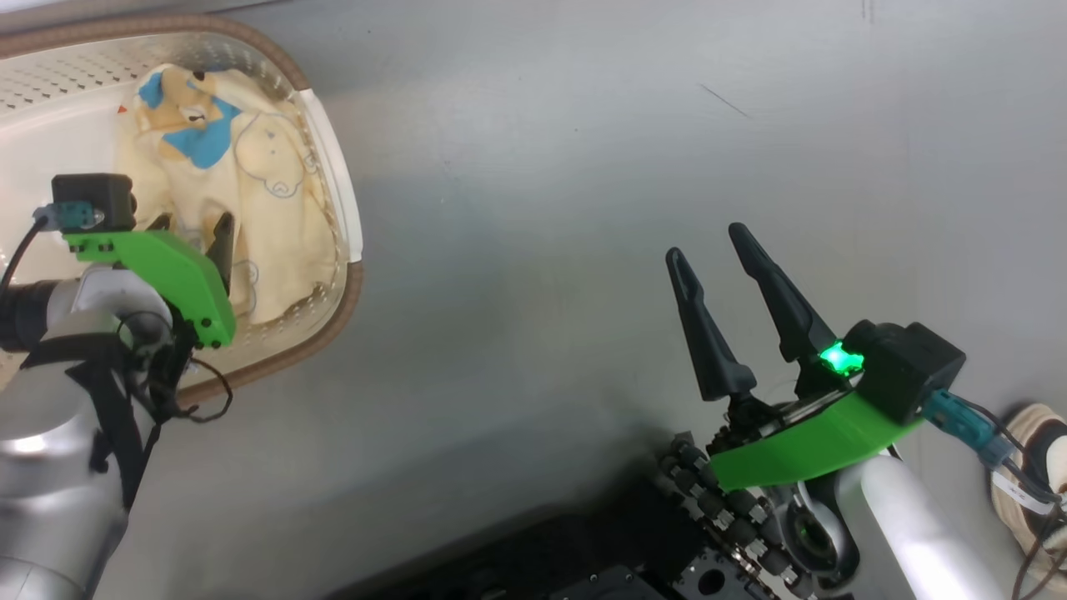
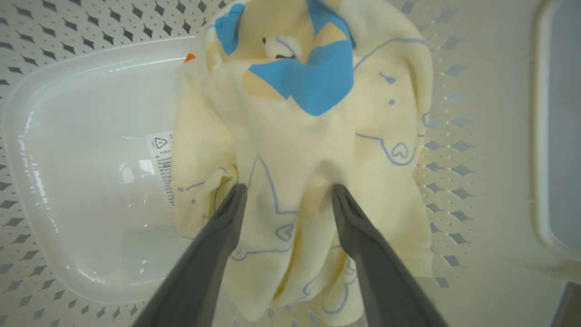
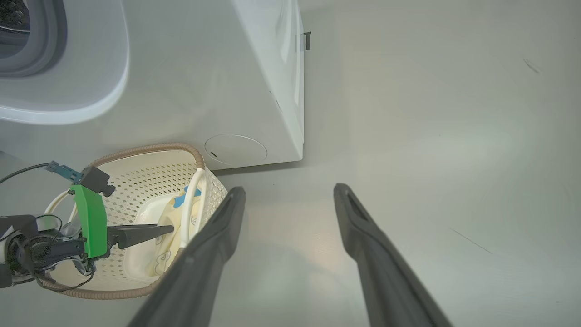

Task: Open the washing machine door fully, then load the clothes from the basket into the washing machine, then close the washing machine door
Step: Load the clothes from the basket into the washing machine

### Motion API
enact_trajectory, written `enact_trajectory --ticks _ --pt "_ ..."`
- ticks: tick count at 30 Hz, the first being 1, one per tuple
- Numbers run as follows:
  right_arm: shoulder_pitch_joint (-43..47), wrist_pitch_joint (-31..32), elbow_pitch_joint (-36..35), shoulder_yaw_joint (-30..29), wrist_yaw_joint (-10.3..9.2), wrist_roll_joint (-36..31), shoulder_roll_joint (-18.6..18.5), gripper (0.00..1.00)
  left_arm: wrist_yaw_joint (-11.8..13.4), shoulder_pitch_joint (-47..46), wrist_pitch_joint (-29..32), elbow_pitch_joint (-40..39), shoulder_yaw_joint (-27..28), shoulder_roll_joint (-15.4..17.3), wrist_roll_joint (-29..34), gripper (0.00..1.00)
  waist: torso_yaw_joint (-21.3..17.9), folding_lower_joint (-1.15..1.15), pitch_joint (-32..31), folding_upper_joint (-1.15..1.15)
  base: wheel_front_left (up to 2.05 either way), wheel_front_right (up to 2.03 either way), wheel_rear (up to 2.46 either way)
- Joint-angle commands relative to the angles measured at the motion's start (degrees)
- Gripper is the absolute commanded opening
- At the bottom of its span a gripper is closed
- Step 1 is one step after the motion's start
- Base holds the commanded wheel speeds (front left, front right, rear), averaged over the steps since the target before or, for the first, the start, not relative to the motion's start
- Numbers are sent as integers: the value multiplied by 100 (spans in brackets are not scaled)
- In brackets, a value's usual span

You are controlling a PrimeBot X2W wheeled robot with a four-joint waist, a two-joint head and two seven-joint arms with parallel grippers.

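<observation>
hovering over the clothes [image 2: 295, 136], the left tool [image 2: 288, 188] stands wide open, one dark finger on each side of a raised fold in the pale yellow fabric, tips at or just into the cloth, nothing pinched yet. the clothes lie bunched inside the basket [image 1: 350, 283], toward its side with the white handle, the blue and tan bear patch at the far end of the heap from the tool, and bare basket bottom with a barcode label [image 2: 162, 159] just beside the heap. handling, as a judgement: light, soft, floppy fabric with no stiffness, so it will likely drape and trail when lifted and may drag on the basket's rim. not fragile, not really slippery, but thin layers could slide out of a shallow pinch. best hold looks like the thick ridge between the fingers, near the middle of the heap, taken deep enough to catch several layers so the bundle comes up together. cannot tell how many garments are in the heap. the right tool [image 1: 707, 242] is wide open and empty, out over the bare floor [image 1: 542, 167], well apart from the basket. the washing machine [image 3: 254, 91] stands close beside the basket, so the carry should be short.
</observation>
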Motion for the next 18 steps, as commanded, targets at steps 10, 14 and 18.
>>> enact_trajectory --ticks 10,14,18 --pt "265 -54 -233 170 0 7 -32 100 8 -123 -91 91 22 188 4 100 -122 0 267 0 0 0 0" --pt "312 -54 -243 175 0 -14 -32 100 7 -152 -146 172 -29 192 6 100 -144 0 280 0 0 0 0" --pt "355 -54 -263 167 0 -38 -32 100 5 -215 -246 208 -62 160 -35 100 -164 0 277 0 0 0 0"
